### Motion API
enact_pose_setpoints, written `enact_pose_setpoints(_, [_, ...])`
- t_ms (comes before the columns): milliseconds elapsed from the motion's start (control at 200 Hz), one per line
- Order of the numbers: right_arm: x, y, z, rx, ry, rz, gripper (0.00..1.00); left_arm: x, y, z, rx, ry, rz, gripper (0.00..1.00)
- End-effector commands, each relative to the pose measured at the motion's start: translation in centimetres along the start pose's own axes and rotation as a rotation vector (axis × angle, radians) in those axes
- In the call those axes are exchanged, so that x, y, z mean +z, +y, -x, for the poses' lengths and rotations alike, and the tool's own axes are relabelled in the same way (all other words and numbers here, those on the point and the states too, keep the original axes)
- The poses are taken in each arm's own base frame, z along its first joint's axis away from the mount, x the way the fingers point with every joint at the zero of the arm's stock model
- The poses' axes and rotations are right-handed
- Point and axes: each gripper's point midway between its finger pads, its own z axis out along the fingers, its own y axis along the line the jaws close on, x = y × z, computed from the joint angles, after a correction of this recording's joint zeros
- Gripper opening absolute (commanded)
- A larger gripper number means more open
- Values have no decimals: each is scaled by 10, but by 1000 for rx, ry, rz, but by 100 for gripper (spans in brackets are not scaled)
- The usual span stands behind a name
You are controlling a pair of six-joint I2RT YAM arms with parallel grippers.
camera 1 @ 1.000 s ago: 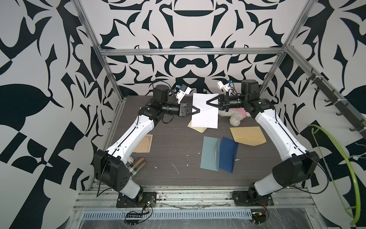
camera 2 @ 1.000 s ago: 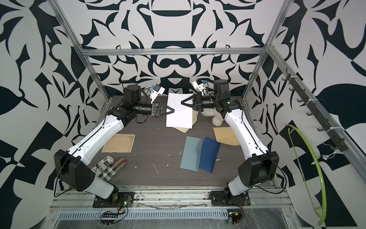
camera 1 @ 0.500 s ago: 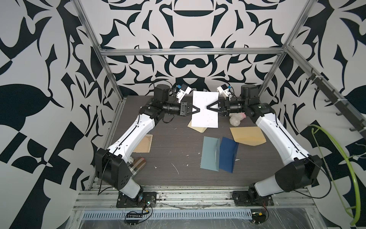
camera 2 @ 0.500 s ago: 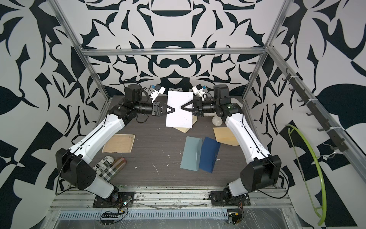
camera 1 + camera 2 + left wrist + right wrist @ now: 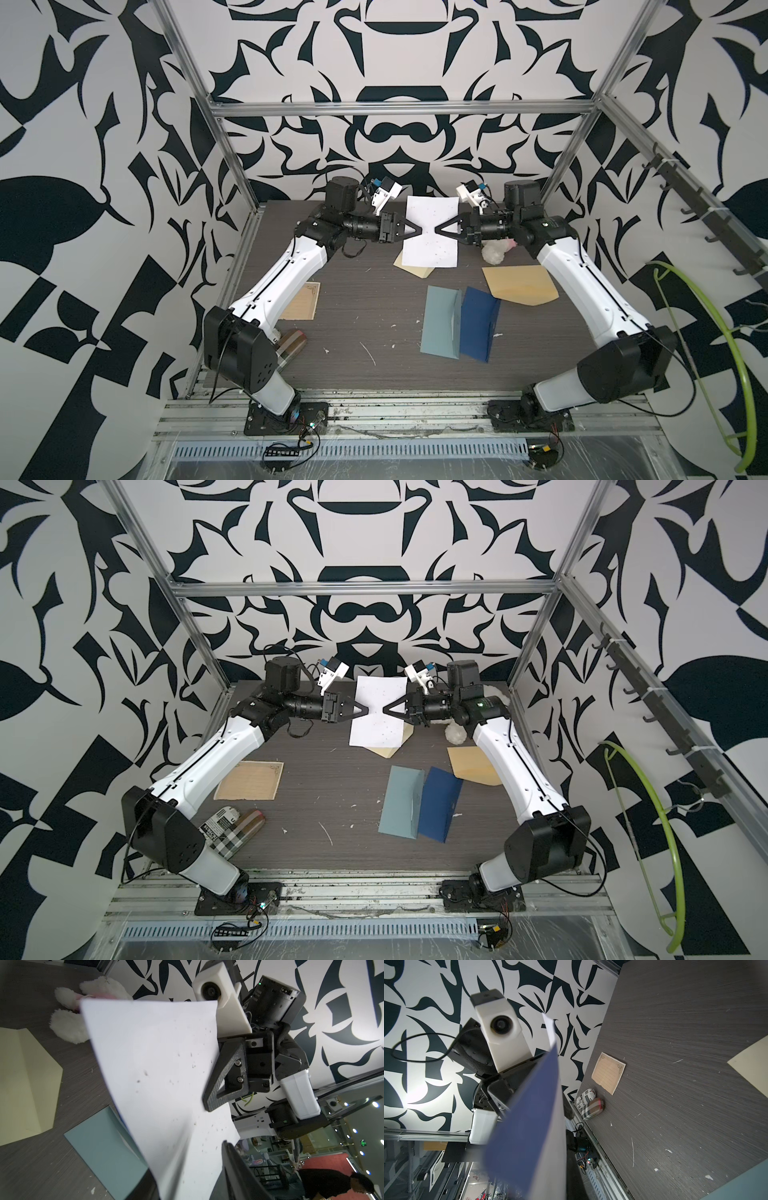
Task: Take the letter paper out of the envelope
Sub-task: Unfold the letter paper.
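1. The white letter paper point(image 5: 431, 251) is out of every envelope. It is held up in the air at the upper centre of both top views, above the back of the table point(image 5: 365, 324). Its lower edge hangs over a cream envelope point(image 5: 415, 271).
2. The right gripper point(image 5: 437, 229) is pressed together on one side edge of the sheet. In the left wrist view its triangular finger point(image 5: 218, 1082) lies flat against the paper.
3. The left gripper point(image 5: 419, 229) meets the opposite edge. In the left wrist view its fingers point(image 5: 234, 1167) stand spread, with the paper passing loosely between them, so it clamps nothing.
4. The extraction itself looks done, and what remains is probably a one-handed carry.
   - Keep the right pinch firm.
   - Draw the left gripper straight back off the edge so it neither snags nor creases the sheet.
   - The paper bows and looks limp, so move slowly.
5. Lay it on bare table at the centre left. That keeps it clear of the light blue envelope point(image 5: 440, 320), the dark blue envelope point(image 5: 478, 326) and the tan envelope point(image 5: 519, 284).
6. No writing can be read.
   - The sheet shows only small dark specks.
   - The lined note sheet point(image 5: 249, 780) at the left has ornate corners and blank rules.
   - The pouch point(image 5: 235, 825) at the lower left carries newsprint-like lettering and plaid, too small to read.
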Motion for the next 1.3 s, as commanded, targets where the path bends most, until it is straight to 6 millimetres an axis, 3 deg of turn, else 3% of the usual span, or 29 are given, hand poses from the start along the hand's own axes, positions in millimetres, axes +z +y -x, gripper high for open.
enact_pose_setpoints(0, [-6,18,0,-75,-19,10,0,-1,-2,2,4,0,8,46])
enact_pose_setpoints(175, [-6,22,0,-71,-21,33,0,3,0,1,0,7,13,39])
enact_pose_setpoints(295, [-5,24,0,-71,-18,35,0,7,3,3,-3,7,30,29])
enact_pose_setpoints(415, [-4,19,-3,-64,-21,12,0,11,5,4,-12,11,34,24])
enact_pose_setpoints(620, [-2,7,-7,-76,-37,-90,0,12,14,3,-30,18,75,8])
enact_pose_setpoints(940, [-1,-17,-7,-90,-72,-278,0,15,27,-4,-50,44,165,1])
enact_pose_setpoints(1254, [3,-21,-5,-96,-89,-350,0,21,41,-7,-64,56,258,0])
enact_pose_setpoints(1294, [4,-22,-5,-96,-87,-354,5,20,44,-6,-66,54,269,0])
